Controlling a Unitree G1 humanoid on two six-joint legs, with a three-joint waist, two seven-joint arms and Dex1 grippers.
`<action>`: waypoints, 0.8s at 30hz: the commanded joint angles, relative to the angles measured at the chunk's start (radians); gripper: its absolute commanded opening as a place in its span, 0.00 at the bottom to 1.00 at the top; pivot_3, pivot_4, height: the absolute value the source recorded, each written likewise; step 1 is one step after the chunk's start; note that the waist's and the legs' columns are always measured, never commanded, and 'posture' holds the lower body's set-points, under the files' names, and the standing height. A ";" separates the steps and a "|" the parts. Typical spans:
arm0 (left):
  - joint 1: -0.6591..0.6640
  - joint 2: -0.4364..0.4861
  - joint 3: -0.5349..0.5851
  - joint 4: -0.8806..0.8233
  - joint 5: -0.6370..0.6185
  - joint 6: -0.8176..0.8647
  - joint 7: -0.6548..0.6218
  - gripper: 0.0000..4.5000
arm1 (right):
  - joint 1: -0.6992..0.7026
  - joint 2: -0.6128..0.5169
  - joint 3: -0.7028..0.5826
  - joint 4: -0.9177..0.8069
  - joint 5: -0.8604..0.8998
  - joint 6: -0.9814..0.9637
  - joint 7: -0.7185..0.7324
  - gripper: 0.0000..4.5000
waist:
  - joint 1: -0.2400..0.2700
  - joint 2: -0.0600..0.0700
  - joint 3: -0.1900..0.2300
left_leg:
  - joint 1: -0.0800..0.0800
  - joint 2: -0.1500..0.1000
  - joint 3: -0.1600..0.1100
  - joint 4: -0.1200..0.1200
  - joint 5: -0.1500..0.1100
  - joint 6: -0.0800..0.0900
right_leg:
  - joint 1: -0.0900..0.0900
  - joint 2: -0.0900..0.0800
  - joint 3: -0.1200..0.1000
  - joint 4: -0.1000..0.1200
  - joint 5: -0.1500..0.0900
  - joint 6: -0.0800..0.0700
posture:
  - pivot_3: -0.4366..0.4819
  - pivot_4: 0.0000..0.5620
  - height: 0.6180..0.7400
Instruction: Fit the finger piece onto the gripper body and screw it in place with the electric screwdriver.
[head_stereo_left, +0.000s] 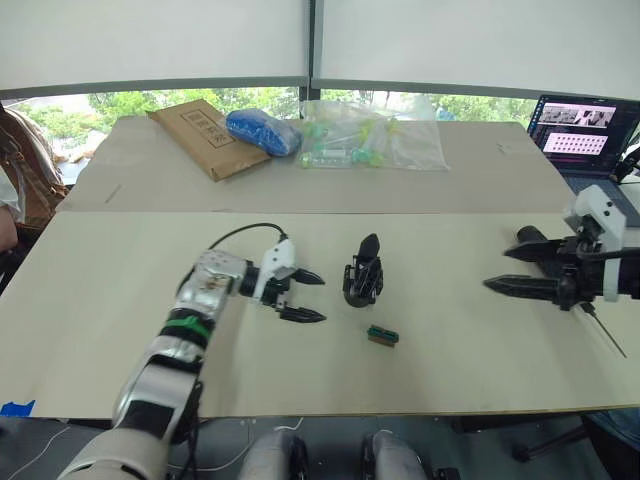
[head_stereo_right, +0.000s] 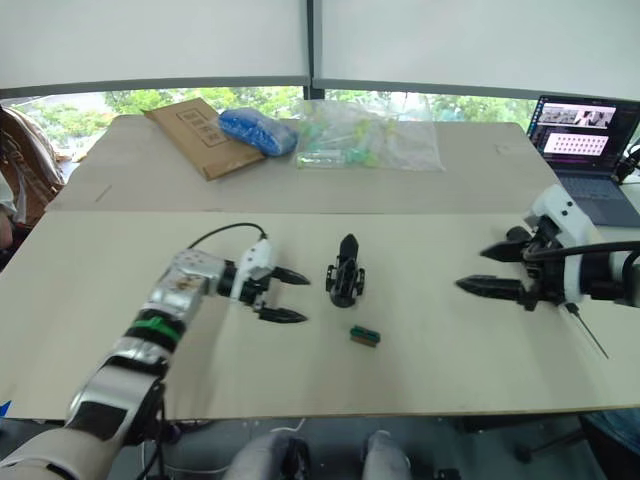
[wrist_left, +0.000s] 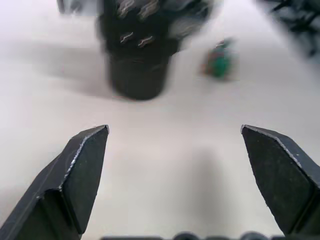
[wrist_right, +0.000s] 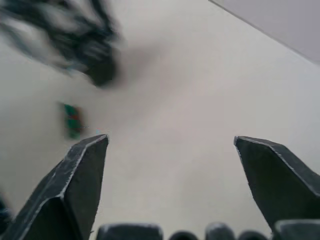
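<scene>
Between the 2 wide-spread grippers, left (head_stereo_left: 303, 296) and right (head_stereo_left: 508, 268), the black gripper body (head_stereo_left: 363, 272) stands upright, 1 finger pointing up.

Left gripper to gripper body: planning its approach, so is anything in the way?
No. The left wrist view shows bare table between the left gripper and the gripper body.

Your left gripper (wrist_left: 175, 150) has its two black fingers (wrist_left: 75, 175) spread wide over the pale table (wrist_left: 175, 165), holding nothing. Ahead of them stands the gripper body (wrist_left: 137, 55) on its round base, with a small green block (wrist_left: 218, 60) near it.
</scene>
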 joint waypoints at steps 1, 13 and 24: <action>-0.003 0.090 0.066 -0.366 -0.190 0.257 -0.003 1.00 | -0.103 -0.020 0.087 0.207 -0.153 -0.129 -0.037 0.99 | 0.000 0.001 0.001 | 0.000 0.000 0.000 0.000 0.000 0.000 | 0.001 0.000 0.000 -0.001 0.000 0.000 | 0.48 0.27 0.93; -0.086 0.226 0.195 -0.712 -0.504 0.553 0.176 1.00 | -0.586 0.172 0.369 1.012 -0.525 -0.405 -0.104 0.99 | -0.010 0.011 0.007 | 0.004 0.000 0.002 -0.005 0.003 -0.005 | 0.003 0.009 0.003 0.000 -0.003 0.001 | 0.48 0.27 0.93; -0.103 0.247 0.180 -0.727 -0.559 0.546 0.258 1.00 | -0.614 0.230 0.371 1.188 -0.614 -0.606 -0.094 0.59 | -0.011 0.012 0.008 | 0.006 0.000 0.003 -0.005 0.004 -0.006 | 0.004 0.009 0.003 0.001 -0.003 0.001 | 0.48 0.27 0.93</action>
